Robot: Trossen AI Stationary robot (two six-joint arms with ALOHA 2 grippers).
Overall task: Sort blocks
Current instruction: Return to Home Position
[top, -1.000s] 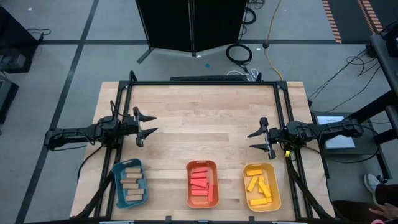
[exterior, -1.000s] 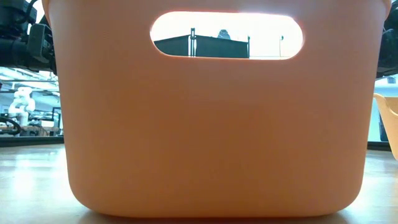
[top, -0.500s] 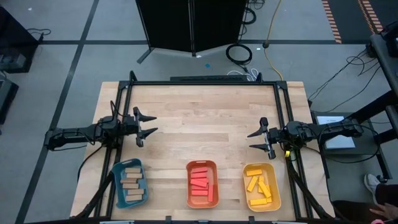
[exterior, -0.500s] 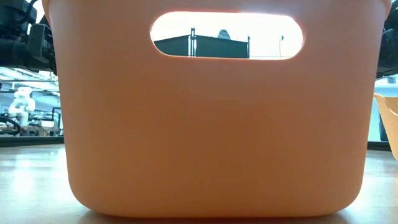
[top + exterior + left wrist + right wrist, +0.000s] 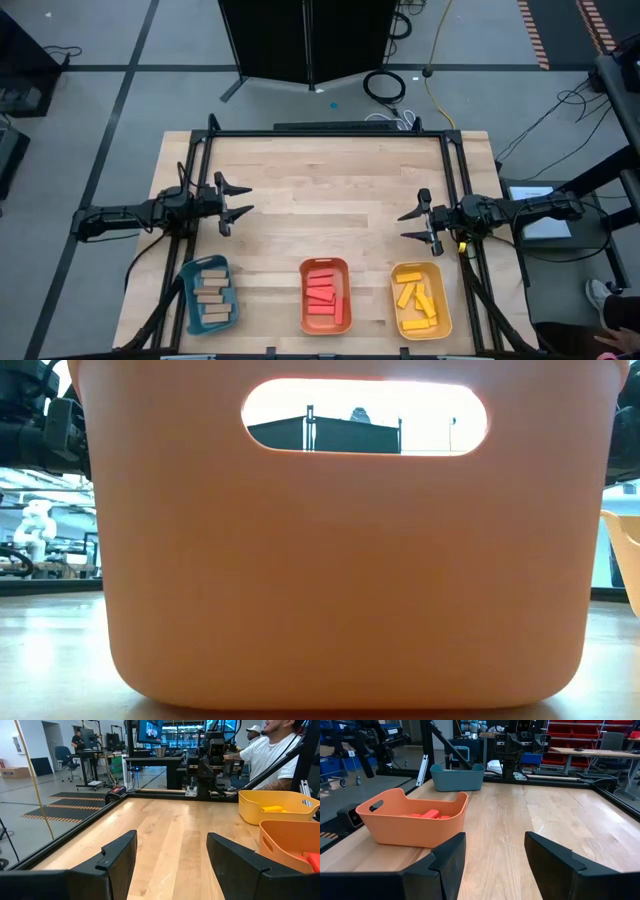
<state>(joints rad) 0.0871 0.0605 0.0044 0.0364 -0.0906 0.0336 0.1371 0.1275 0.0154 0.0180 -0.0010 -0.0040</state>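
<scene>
Three trays sit along the table's near edge, each with blocks lying inside. Tan blocks (image 5: 211,295) fill the blue tray (image 5: 189,296), red blocks (image 5: 322,293) the orange tray (image 5: 345,296), yellow blocks (image 5: 418,301) the yellow tray (image 5: 442,300). My left gripper (image 5: 240,201) hovers open at the table's left side, beyond the blue tray. My right gripper (image 5: 408,225) hovers open at the right side, beyond the yellow tray. The red blocks (image 5: 427,814) also show in the right wrist view, one yellow block (image 5: 274,809) in the left wrist view.
Bare wood stretches between the two grippers (image 5: 325,200). A black frame rail (image 5: 325,133) borders the far edge and both sides. The orange tray's wall (image 5: 340,580) fills the low view. A person in a white shirt (image 5: 260,755) sits beyond the table's right side.
</scene>
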